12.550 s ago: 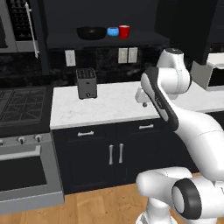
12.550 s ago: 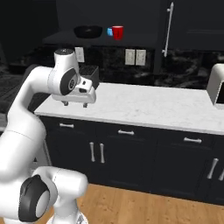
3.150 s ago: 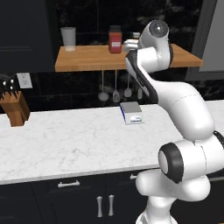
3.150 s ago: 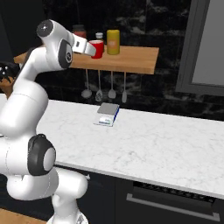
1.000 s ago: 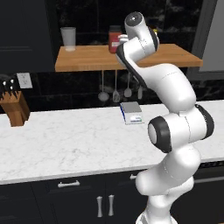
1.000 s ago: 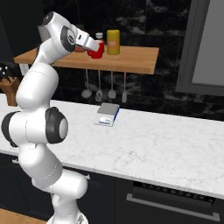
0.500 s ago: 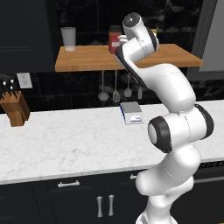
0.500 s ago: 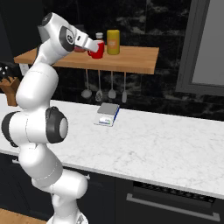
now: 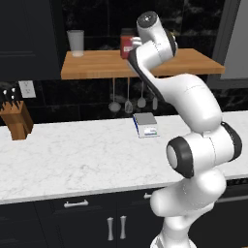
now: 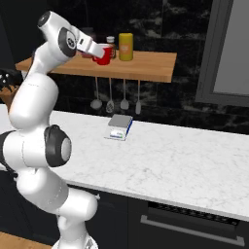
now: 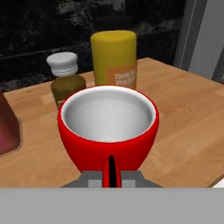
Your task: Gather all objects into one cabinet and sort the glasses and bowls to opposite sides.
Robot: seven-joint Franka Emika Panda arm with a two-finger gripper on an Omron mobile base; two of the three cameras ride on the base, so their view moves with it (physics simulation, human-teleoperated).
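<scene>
A red cup (image 11: 108,127) with a white inside, one of the glasses, sits on the light wooden shelf (image 11: 183,109). Its handle points at the camera. My gripper (image 11: 110,173) is shut on that handle, one dark fingertip on each side. In the right base view the gripper (image 10: 97,50) reaches out from the raised arm and holds the red cup (image 10: 103,53) at shelf height. I cannot tell whether the cup rests on the board or hangs just above it. The cabinet and the bowls are out of view.
Just behind the cup stand a yellow canister (image 11: 114,57) and a small white-capped jar (image 11: 65,81). A dark red jar (image 9: 127,44) and a grey tumbler (image 9: 75,42) share the shelf. Utensils (image 10: 110,104) hang below it. A scale (image 9: 146,125) and a knife block (image 9: 17,121) sit on the counter.
The gripper has shut on the red cup's handle. The arm has barely moved.
</scene>
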